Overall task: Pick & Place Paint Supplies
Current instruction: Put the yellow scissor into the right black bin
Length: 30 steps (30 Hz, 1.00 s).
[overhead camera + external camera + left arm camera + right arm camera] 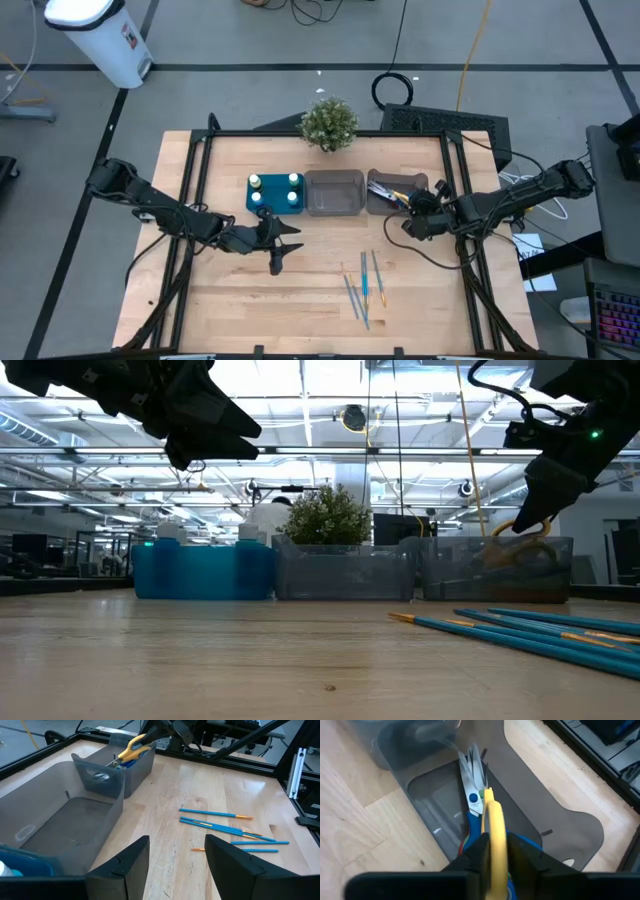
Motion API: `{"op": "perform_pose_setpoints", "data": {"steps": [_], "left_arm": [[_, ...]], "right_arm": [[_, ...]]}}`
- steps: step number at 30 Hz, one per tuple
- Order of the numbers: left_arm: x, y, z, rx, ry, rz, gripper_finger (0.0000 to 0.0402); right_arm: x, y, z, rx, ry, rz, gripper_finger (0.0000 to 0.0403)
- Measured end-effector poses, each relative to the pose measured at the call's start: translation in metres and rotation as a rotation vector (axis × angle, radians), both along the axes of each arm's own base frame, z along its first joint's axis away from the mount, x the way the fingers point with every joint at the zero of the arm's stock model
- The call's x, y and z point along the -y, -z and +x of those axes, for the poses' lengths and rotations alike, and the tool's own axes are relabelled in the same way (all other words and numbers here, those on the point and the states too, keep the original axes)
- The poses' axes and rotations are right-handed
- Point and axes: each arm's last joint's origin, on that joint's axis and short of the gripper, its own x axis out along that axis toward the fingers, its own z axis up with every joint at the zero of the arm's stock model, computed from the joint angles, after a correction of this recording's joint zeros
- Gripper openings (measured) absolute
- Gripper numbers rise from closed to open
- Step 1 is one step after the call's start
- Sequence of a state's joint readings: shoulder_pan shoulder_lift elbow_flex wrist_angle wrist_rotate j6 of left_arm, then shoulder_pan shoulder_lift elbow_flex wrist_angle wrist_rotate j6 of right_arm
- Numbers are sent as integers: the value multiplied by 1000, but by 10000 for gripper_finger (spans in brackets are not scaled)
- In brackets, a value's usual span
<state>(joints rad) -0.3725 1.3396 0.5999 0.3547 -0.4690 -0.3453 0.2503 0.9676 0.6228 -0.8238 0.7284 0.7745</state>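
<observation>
Yellow scissors (493, 845) partly behind tool.

So on the table (230, 310) there's a row of three containers near the back edge: the tray (275, 192) on the left with little bottles (256, 182) in it, a bin (334, 194) in the middle, and another bin (385, 205) on the right with scissors (397, 195) in it. The potted plant (328, 124) sits behind the middle one. The brushes (365, 285) lie in front, below the right bin.
</observation>
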Motion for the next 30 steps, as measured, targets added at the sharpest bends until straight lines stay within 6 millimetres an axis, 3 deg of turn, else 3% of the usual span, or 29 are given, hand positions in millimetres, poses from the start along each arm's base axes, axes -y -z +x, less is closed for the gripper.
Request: {"op": "perform_pose_setpoints", "data": {"steps": [4,12,17,30], "left_arm": [[0,0,0,-1,1,2,193],[0,0,0,0,0,1,204],[0,0,0,0,0,1,201],[0,0,0,0,-1,-4,202]], "right_arm": [[3,-3,-2,18,11,0,19],[8,-15,-11,148,76,-15,35],[9,-21,-16,214,100,-2,17],[0,-26,-17,305,49,89,20]]}}
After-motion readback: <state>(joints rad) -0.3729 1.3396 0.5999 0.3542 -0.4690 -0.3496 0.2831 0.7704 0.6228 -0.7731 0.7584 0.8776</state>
